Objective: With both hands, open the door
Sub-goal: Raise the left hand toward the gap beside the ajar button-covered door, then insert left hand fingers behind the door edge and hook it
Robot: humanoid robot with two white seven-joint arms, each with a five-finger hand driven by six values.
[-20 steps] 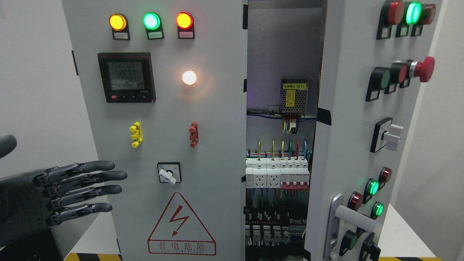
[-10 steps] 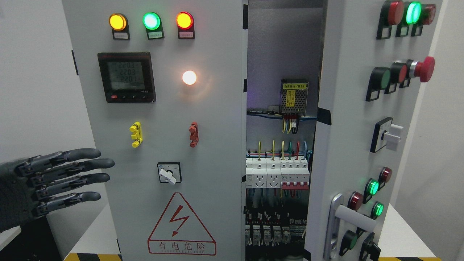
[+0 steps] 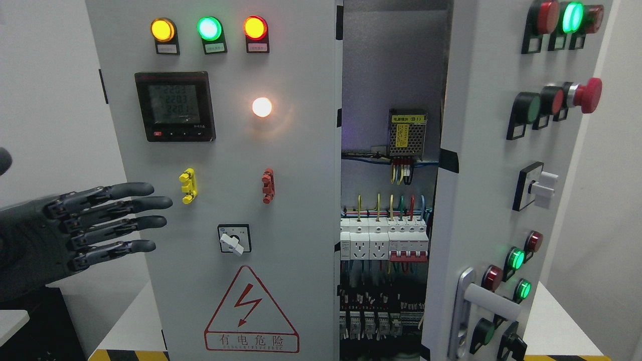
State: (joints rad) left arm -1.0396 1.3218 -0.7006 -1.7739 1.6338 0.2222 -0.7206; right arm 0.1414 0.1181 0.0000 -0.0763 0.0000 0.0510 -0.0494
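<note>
Nearest to you: the left hand [image 3: 60, 235] enters at the lower left, fingers [image 3: 135, 204] straight, spread a little and holding nothing; their tips overlap the left edge of the left door [image 3: 281, 150], though you cannot tell whether they touch it. The right hand is out of view.

Next, at lower right, the right door [image 3: 486, 165] stands swung out toward you, its handle [image 3: 471, 301] untouched and its indicator lamps lit.

Farther in, the left door faces you flat and looks closed or barely ajar; meter, lamps and warning triangle show square-on.

Farthest, between the doors, the cabinet interior [image 3: 386, 200] is exposed: breakers, wiring, a small power supply.

Judgement: right door opened, left door remaining. Roughly half done.
</note>
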